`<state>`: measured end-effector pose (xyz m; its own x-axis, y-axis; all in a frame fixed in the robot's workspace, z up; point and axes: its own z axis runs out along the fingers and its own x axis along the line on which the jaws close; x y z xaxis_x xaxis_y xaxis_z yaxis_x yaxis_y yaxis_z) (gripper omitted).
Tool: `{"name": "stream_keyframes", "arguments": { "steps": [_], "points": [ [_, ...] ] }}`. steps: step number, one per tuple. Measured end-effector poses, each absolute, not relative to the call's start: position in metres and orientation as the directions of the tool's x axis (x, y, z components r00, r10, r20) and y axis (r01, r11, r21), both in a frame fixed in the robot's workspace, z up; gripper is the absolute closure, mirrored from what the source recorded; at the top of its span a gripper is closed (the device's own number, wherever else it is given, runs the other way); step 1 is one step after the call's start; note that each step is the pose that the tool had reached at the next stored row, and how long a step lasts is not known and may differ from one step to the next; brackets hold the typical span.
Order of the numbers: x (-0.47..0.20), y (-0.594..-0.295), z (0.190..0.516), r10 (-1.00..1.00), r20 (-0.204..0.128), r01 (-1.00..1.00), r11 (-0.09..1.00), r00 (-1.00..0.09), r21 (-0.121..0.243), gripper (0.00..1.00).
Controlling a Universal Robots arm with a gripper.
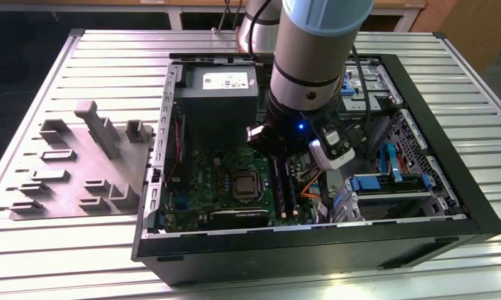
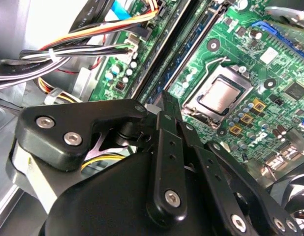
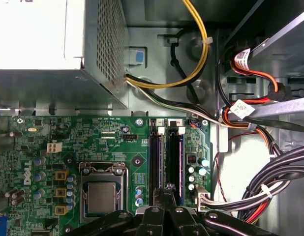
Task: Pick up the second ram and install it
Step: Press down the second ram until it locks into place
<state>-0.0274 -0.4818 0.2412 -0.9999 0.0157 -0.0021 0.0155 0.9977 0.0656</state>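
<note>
Matt black plastic tool; glossy green motherboard; ribbed metal table.

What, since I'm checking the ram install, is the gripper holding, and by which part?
Cannot be told: the gripper sits right at the ram slots, its own body hiding any hold.

Green motherboard, grey power supply, black case, yellow cable, ribbed silver table.
</note>
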Motion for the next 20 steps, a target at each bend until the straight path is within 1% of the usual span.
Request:
{"name": "stream_keyframes", "arguments": {
  "steps": [11, 20],
  "points": [
    [-0.027, -0.465, 0.241, 0.016, -0.002, 0.015, 0.998, -1.0, 0.066, 0.9],
    [-0.027, -0.459, 0.237, 0.016, -0.002, 0.015, 0.998, -1.0, 0.066, 0.9]
  ]
}}
